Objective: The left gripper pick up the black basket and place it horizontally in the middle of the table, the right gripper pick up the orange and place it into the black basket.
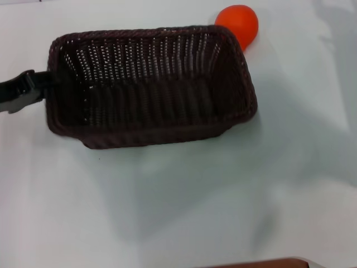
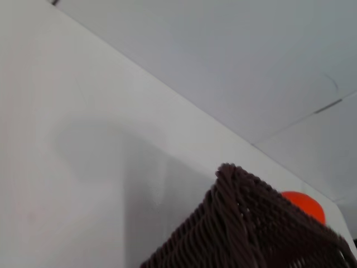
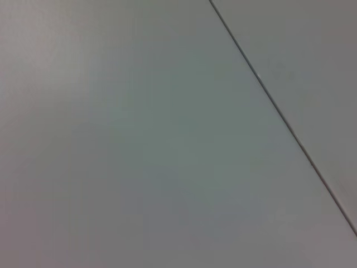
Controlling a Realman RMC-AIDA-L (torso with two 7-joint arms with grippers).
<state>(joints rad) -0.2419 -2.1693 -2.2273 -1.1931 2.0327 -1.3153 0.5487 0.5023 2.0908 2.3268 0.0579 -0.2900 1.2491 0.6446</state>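
Observation:
The black basket [image 1: 150,84] lies lengthwise across the table [image 1: 184,212] in the head view, open side up, casting a wide shadow toward the front. My left gripper [image 1: 25,90] comes in from the left edge and is opening at the basket's left short rim. The orange [image 1: 237,23] sits on the table just behind the basket's far right corner, close to it or touching. The left wrist view shows a corner of the basket [image 2: 251,231] with the orange [image 2: 305,205] behind it. My right gripper is out of view.
A reddish-brown edge [image 1: 262,263] shows at the bottom of the head view. White tabletop stretches in front of and to the right of the basket. The right wrist view shows only a plain grey surface with a thin dark seam [image 3: 279,114].

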